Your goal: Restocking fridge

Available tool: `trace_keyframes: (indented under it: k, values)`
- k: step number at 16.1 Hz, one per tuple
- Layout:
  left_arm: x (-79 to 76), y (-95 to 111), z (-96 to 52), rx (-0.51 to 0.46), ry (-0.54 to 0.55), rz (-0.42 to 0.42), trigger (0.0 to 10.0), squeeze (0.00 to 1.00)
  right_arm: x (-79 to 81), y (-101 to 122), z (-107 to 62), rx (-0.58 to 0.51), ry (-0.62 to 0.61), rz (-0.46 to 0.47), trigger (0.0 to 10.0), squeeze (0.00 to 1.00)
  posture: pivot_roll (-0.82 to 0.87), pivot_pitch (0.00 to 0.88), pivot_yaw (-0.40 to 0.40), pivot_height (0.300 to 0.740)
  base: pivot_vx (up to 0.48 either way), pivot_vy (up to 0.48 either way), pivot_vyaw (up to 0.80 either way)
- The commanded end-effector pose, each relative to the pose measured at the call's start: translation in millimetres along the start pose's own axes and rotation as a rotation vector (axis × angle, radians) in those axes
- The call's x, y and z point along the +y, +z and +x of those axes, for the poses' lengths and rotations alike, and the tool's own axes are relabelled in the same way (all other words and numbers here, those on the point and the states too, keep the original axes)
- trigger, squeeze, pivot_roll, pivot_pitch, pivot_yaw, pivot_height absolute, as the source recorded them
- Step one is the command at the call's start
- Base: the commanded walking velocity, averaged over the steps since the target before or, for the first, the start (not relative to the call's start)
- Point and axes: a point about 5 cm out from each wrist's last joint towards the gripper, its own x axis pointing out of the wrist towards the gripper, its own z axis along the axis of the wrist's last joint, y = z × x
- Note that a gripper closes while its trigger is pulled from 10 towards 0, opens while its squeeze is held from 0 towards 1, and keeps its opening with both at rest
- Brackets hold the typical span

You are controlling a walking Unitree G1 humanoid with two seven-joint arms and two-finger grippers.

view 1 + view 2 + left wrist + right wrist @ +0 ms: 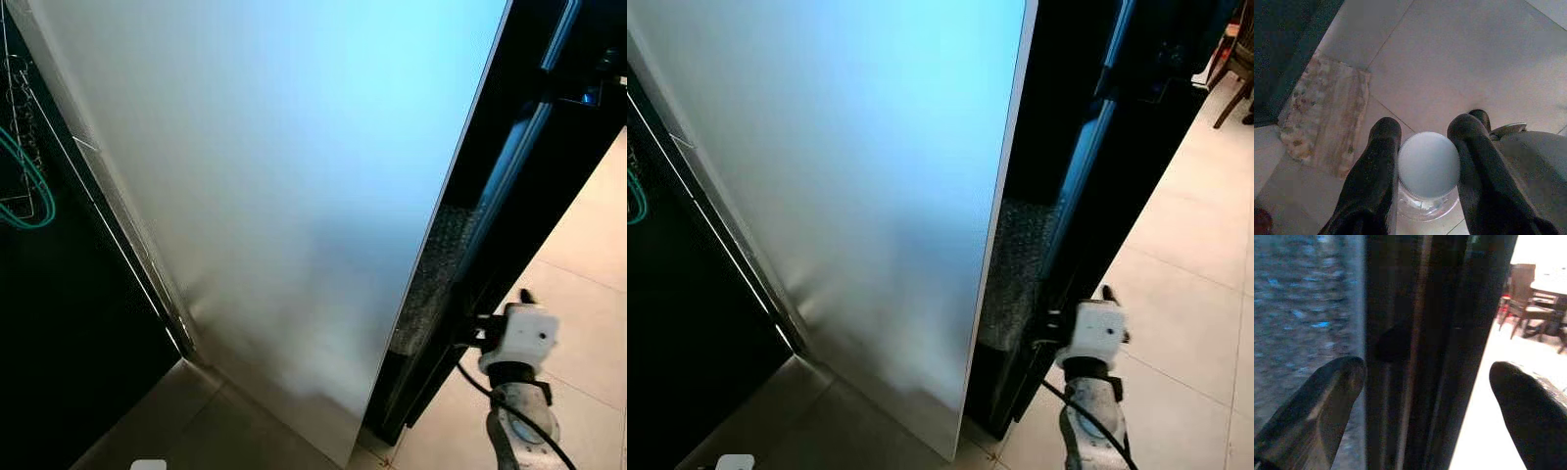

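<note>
A broad frosted pale door panel (pixel 284 186) takes up most of the head views, lit bluish toward its top and leaning across the scene from upper left down to a corner near the floor. To its right stands the black edge of the fridge door (pixel 509 196), a tall dark frame with a glossy strip running down it, and in the gap between panel and frame a patch of bubble-textured wrap (pixel 1014 264) shows. On the left is a dark opening with a wire rack (pixel 18 108) and a loop of teal cable (pixel 24 186) hanging by it. Beige floor tiles (pixel 1185 304) spread to the right, where dining chairs (pixel 1528 308) stand well away. The right arm with its white wrist block (pixel 519 338) reaches up to the black frame, and the right gripper (pixel 1425 382) has its two black fingers spread wide, the dark frame edge standing between them, though contact cannot be made out. The left gripper (pixel 1425 161) hangs low over the tiles beside a marble-patterned threshold strip (pixel 1322 117), its fingers closed against the sides of a clear bottle (pixel 1427 196) with a white ribbed cap (pixel 1428 165), seen from above.
</note>
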Motion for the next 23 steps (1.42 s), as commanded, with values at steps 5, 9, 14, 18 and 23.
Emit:
trace_keyframes:
  k: [5, 9, 14, 18, 23]
  values:
    - [-3.9, -4, -0.7, 0.012, -0.008, -0.003, 10.0, 0.00, 1.6, 6, 3.9, -0.021, -0.010, -0.002, 10.0, 0.00, -0.04, 0.000, -0.037, 0.740, 0.000, 0.000, 0.00]
    - [-4.6, -3, -0.6, 0.011, -0.007, -0.012, 10.0, 0.00, 15.2, 8, 11.5, -0.022, 0.054, 0.017, 10.0, 0.00, -0.04, 0.000, -0.039, 0.740, 0.000, 0.000, 0.00]
    - [-5.8, -4, -0.6, 0.014, -0.009, -0.017, 10.0, 0.00, 13.7, 14, 21.7, -0.046, 0.035, 0.027, 10.0, 0.00, -0.04, 0.000, -0.042, 0.740, 0.000, 0.000, 0.00]
    - [-4.5, -7, -1.2, 0.022, -0.003, -0.021, 10.0, 0.00, 4.0, 18, 19.6, -0.070, -0.013, 0.006, 10.0, 0.00, -0.03, 0.000, -0.046, 0.740, 0.000, 0.000, 0.00]
    - [-4.4, -9, -1.6, 0.027, 0.000, -0.018, 10.0, 0.00, -5.1, 14, 2.0, -0.050, -0.032, -0.009, 10.0, 0.00, -0.03, 0.000, -0.046, 0.740, 0.000, 0.000, 0.00]
